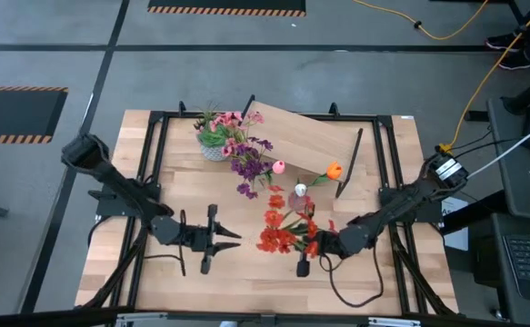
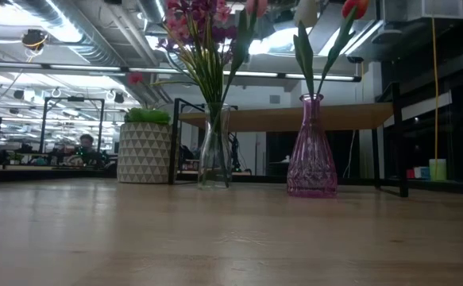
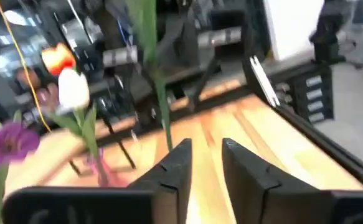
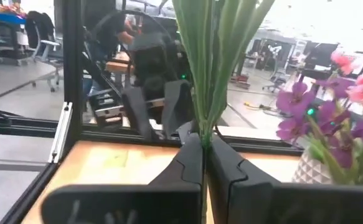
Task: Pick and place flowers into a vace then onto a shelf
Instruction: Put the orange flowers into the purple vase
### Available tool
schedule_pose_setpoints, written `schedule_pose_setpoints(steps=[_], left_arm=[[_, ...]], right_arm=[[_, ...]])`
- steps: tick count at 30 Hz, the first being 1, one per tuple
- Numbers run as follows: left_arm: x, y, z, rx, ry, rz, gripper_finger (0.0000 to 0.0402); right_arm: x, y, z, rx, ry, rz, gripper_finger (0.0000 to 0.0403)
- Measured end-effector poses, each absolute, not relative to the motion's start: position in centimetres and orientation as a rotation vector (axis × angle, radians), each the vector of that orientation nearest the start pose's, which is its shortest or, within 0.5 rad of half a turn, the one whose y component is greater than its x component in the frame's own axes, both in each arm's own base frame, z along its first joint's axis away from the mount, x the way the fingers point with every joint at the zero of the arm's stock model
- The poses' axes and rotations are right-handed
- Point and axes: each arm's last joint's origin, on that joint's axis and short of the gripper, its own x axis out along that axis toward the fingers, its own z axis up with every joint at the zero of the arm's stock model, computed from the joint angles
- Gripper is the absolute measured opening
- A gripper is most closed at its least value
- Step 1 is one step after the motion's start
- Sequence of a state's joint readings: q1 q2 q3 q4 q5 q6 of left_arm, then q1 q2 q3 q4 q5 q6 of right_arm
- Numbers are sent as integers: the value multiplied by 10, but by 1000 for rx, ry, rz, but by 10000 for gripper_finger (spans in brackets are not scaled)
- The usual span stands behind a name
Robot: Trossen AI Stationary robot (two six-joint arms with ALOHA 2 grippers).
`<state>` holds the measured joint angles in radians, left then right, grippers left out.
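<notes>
From above, the red-orange bunch hangs over the bench middle, its stems running toward the right pincer, whose arm reaches in low from the right edge; the left pincer points at the blooms, fingers slightly parted. The right wrist view shows that pincer clamped on upright green stems. The left wrist view shows its fingers apart, holding nothing.

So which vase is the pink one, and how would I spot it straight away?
Start at the wooden shelf across the back of the table. In front of it, in the low view, stand two glass vases. The pink vase is the right-hand one, ribbed and wide-bottomed with few stems, while the clear vase beside it is slimmer and holds a fuller bunch.
</notes>
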<state>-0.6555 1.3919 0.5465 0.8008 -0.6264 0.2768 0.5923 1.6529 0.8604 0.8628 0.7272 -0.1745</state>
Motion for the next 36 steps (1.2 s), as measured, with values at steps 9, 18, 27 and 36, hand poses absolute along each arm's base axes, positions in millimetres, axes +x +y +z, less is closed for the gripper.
schedule_pose_setpoints(steps=[9,18,27,36], left_arm=[[209,-131,225,237,195,-50,4],[215,-122,223,229,217,-35,2],[215,-122,223,221,218,-80,3],[215,-122,223,224,222,-83,3]], right_arm=[[264,198,253,-166,12,-295,1],[242,202,256,-118,65,-457,0],[250,187,255,-126,76,-576,0],[247,165,264,-124,77,-608,0]])
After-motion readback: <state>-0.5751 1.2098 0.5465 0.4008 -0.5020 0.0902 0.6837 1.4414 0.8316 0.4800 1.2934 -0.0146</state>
